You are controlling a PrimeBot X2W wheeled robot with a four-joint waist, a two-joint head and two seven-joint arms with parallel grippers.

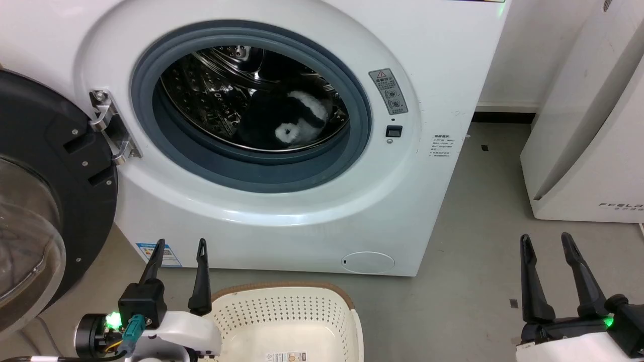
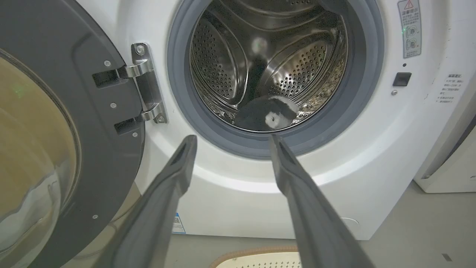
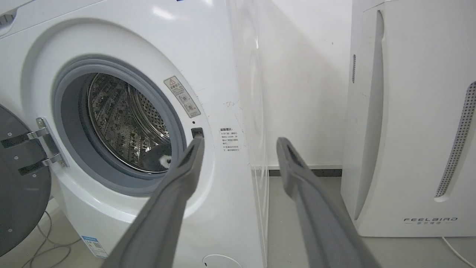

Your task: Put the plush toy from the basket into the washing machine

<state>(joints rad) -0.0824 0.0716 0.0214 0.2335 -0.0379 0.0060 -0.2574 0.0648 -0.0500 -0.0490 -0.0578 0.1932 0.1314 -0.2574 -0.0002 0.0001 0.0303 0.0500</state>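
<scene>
Plush toy [image 1: 289, 120] is inside the washing machine [image 1: 302, 221]. It lies on the bottom of the steel drum [image 1: 211, 95], toward the right side, dark fur with white patches showing. The door [image 1: 45, 166] is swung wide open to the left on its metal hinge [image 1: 108, 128], and the grey gasket [image 1: 251, 171] rings the porthole.

My left claw [image 1: 181, 242] sits low left in the head view, fingers spread apart and holding nothing. In its wrist view the fingers aim at the lower rim of the porthole, well apart from the machine.

My right claw [image 1: 545, 236] is low right, also spread and empty, over the floor [image 1: 478, 241] in front of the gap between the washer and the white FEELBIRD appliance [image 1: 578, 151].

The basket [image 1: 282, 311] stands on the floor in front of the washer, just beside the left claw's inner finger — can't tell if they touch. There is a paper label [image 1: 287, 357] on its inner bottom.
</scene>
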